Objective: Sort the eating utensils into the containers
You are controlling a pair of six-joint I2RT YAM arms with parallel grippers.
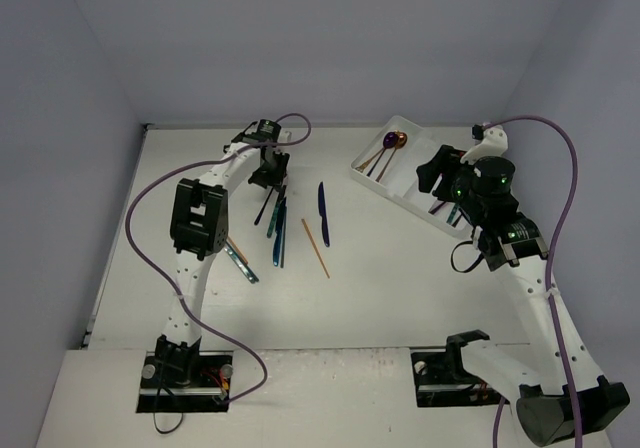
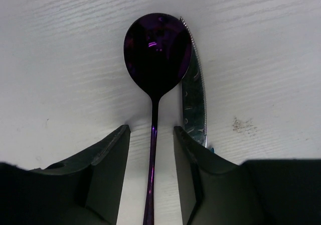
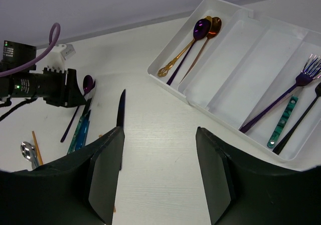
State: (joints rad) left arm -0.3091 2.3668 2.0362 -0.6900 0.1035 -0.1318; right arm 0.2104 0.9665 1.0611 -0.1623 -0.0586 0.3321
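Observation:
My left gripper [image 2: 150, 132] is open and low over the table, its fingers on either side of the thin handle of a purple spoon [image 2: 158, 51]. A teal serrated knife [image 2: 195, 104] lies just right of the spoon. From above, the left gripper [image 1: 268, 173] is at the far end of a cluster of teal utensils [image 1: 277, 223]. My right gripper [image 3: 159, 134] is open and empty above bare table, near the white tray [image 3: 235, 69]. The tray holds a purple spoon [image 3: 201, 28], gold spoons [image 3: 214, 25], a purple fork [image 3: 301, 79] and two more utensils.
A dark blue knife [image 1: 323, 213], an orange chopstick [image 1: 315, 248] and a silver utensil [image 1: 240, 263] lie loose mid-table. The tray [image 1: 405, 178] sits at the far right, beside the right gripper [image 1: 435, 170]. Grey walls close in the table on three sides.

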